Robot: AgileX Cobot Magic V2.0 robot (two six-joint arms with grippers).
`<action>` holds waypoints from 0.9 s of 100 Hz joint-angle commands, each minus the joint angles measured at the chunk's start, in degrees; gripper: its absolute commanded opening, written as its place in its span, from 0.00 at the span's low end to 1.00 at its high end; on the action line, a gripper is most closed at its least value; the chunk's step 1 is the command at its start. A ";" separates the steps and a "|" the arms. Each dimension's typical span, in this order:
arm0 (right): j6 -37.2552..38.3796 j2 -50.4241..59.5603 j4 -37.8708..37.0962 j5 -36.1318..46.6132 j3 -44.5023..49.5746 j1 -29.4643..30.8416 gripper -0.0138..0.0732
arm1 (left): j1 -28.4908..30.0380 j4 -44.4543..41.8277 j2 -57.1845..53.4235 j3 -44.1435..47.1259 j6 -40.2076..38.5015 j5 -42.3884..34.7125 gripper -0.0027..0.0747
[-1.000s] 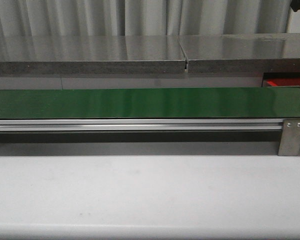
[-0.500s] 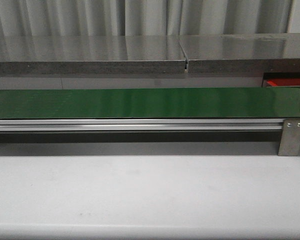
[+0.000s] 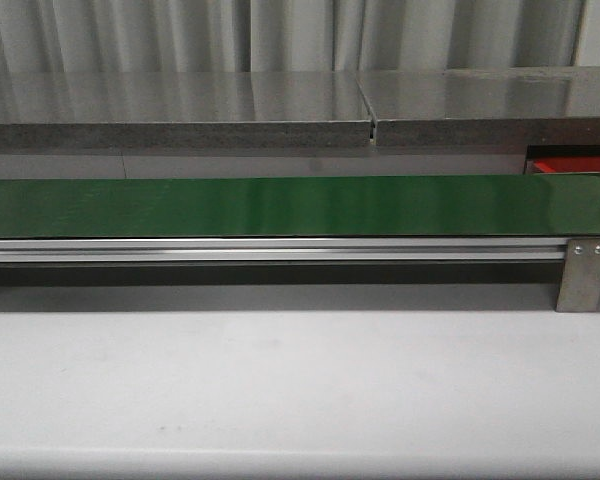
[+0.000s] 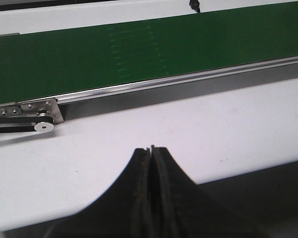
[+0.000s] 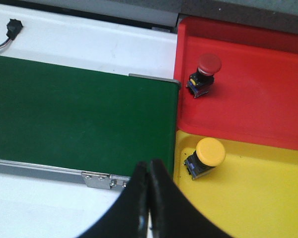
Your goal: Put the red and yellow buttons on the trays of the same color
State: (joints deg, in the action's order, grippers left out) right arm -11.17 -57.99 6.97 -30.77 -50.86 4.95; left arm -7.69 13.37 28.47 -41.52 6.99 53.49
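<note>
Pressed together with no gap and nothing between them: the black fingers of the left gripper (image 4: 151, 151), hanging over the white worktop (image 4: 198, 129) just short of its near edge, aimed toward the green conveyor belt (image 4: 139, 54). Likewise closed flat and empty: the fingers of the right gripper (image 5: 149, 171), poised above the belt's end corner (image 5: 114, 129), beside the yellow tray (image 5: 258, 198). Standing upright near the belt-side edge of the yellow tray: a yellow button (image 5: 205, 157), round cap up, dark body beneath it. Resting in the red tray (image 5: 258, 94), again near the belt-side edge: a red button (image 5: 204, 74), mushroom cap up, black base beneath it, standing upright too. Trays side by side, touching along one rim, butted against the belt's end. Across the front view, only a long green belt (image 3: 280, 205) on an aluminium rail (image 3: 280, 248), a steel bracket (image 3: 585, 270) at its right end, pale worktop (image 3: 280, 390) in front, grey shelving and curtain behind, a sliver of red tray (image 3: 570, 165) at the far right. Neither arm visible there. Small black connector (image 5: 12, 29) on a wire lying on the white surface beyond the belt.
</note>
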 commanded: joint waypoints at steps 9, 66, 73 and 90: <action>-0.04 8.65 -0.20 5.32 4.06 0.07 0.02 | -0.37 1.04 0.25 -1.39 -0.27 -4.10 0.01; -0.04 25.36 -0.13 -0.01 12.44 0.07 0.02 | -0.37 1.60 0.25 -1.39 -0.27 -4.99 0.01; -0.04 25.46 0.41 0.06 12.44 0.07 0.02 | -0.37 1.75 0.25 -1.39 -0.27 -4.99 0.01; -0.04 25.46 0.53 -0.11 12.44 0.07 0.02 | -0.37 1.64 0.25 -1.39 -0.27 -4.91 0.01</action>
State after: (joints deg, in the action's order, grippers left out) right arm -11.17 -32.67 7.08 -34.63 -37.09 4.95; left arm -7.69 13.71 28.47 -41.52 6.99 52.87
